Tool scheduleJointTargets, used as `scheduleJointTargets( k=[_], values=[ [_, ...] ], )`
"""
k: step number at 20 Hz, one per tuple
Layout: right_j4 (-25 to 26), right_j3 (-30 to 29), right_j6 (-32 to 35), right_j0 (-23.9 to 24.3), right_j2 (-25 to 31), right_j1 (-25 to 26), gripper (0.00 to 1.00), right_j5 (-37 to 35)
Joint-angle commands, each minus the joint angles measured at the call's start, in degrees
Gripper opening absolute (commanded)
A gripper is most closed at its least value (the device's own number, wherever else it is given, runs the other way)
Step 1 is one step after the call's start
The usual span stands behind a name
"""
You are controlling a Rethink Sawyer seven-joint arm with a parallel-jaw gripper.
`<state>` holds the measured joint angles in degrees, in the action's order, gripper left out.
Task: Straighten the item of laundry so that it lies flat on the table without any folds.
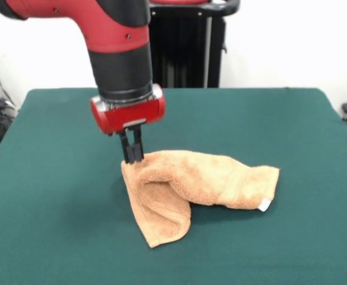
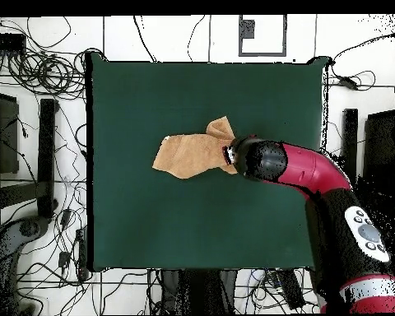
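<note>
My black two-finger gripper (image 1: pixel 133 158) is closed just above an edge of the orange-tan terry-cloth towel (image 1: pixel 206 181), fingers close together with no fabric between the tips. That edge is not lifted off the surface; the towel lies crumpled on the table.

Towel: one piece, soft looped pile, thick and limp. Not flat. In the front view it is bunched into a rounded hump with one flap folded under and tapering to a rounded corner toward the camera. One small white tag (image 1: pixel 264 205) shows at the corner farthest from my fingers.

Long axis in the front view runs roughly across the picture, from my gripper to the tag end, with the folded flap branching off toward the near edge. In the overhead view the towel (image 2: pixel 192 153) is an irregular, elongated patch, one pointed corner sticking out, my red and black arm (image 2: pixel 316 177) covering its end.

It sits near the middle of the large rectangular dark green felt-covered table (image 1: pixel 54 178), well clear of every edge.
</note>
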<state>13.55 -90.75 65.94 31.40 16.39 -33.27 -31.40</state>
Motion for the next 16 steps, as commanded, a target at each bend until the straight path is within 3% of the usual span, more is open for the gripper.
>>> scheduleJointTargets(
  k=[1, 8, 16],
  values=[
    [-4.57, -13.82, 12.33, -1.13, 1.16, -2.1, 0.0, -4.9],
    [-6.88, -16.17, 16.18, -4.25, 1.2, 0.04, 0.0, 3.48],
    [-8.13, -6.67, 16.75, -9.96, -1.76, 7.53, 0.0, 6.16]
  ],
)
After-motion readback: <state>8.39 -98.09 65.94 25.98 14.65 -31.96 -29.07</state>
